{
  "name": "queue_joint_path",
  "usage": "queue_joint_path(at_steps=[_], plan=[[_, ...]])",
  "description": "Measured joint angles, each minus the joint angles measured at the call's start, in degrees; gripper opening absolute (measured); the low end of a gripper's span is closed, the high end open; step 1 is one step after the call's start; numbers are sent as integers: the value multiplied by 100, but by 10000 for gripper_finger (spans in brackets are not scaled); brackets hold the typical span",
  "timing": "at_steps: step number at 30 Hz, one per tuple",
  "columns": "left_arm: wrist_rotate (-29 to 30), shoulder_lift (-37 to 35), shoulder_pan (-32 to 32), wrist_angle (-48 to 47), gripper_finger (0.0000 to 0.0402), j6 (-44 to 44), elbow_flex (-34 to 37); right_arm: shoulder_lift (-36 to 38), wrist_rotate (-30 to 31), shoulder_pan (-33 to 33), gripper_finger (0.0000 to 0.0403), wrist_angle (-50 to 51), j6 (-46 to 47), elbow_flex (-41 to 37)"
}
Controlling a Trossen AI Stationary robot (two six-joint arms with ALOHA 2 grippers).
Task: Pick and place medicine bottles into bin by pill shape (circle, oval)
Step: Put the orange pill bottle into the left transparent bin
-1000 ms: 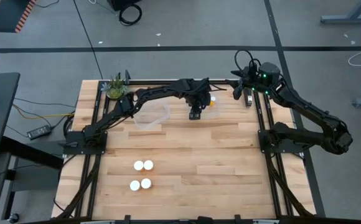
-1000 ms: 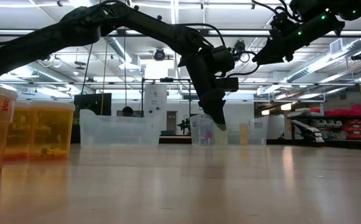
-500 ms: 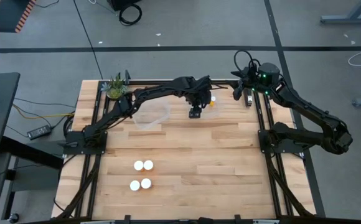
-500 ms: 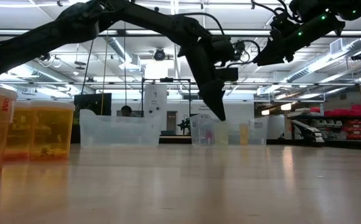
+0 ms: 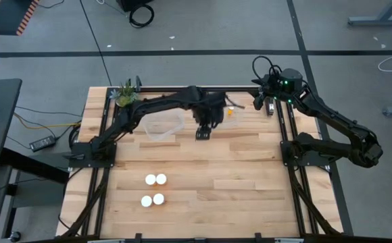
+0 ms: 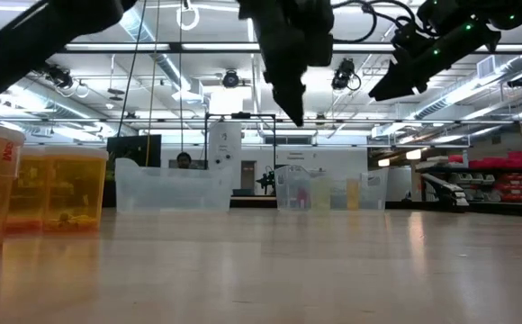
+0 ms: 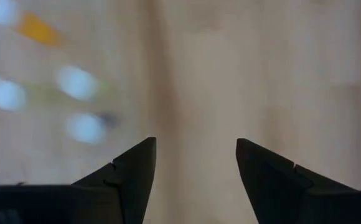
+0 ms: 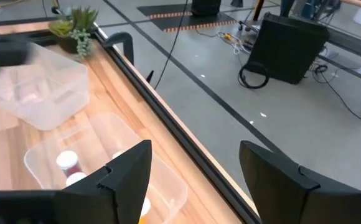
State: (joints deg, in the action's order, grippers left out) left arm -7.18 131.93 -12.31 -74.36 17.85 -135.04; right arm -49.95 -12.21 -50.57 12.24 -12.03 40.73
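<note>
- The left hand (image 5: 202,133), fingers spread and empty, hangs above the surface (image 5: 250,169) near the bins.
- Four medicine bottles (image 5: 153,190) stand toward its 7 o'clock (upright, caps up), close together; the left arm is nearer.
- The right hand (image 5: 266,105), also spread, waits at the far edge.

table (image 5: 236,169): pale wood planks, smooth, faint sheen
bins (image 8: 50,93): clear plastic, glossy
bottle caps (image 5: 151,179): white plastic, matt
left gripper (image 7: 195,163): dark, matt fingers
table frame (image 5: 287,121): black metal
</note>
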Motion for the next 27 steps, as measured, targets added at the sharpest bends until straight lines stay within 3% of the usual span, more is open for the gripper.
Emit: queue_joint_path(at_steps=[6,13,20,27], plan=[[-206,-36,653,-1111,201,-984,200,0,-9,27,251,218,124,0],[-148,-114,1600,-1295,167,-1708,1017,2,-35,76,251,83,293,-191],[181,-628,2115,-481,130,-2555,1974,2,-74,342,251,-73,393,-280],[290,-1651,2582,1058,113,-3798,3941,2,-73,745,251,-229,457,-280]])
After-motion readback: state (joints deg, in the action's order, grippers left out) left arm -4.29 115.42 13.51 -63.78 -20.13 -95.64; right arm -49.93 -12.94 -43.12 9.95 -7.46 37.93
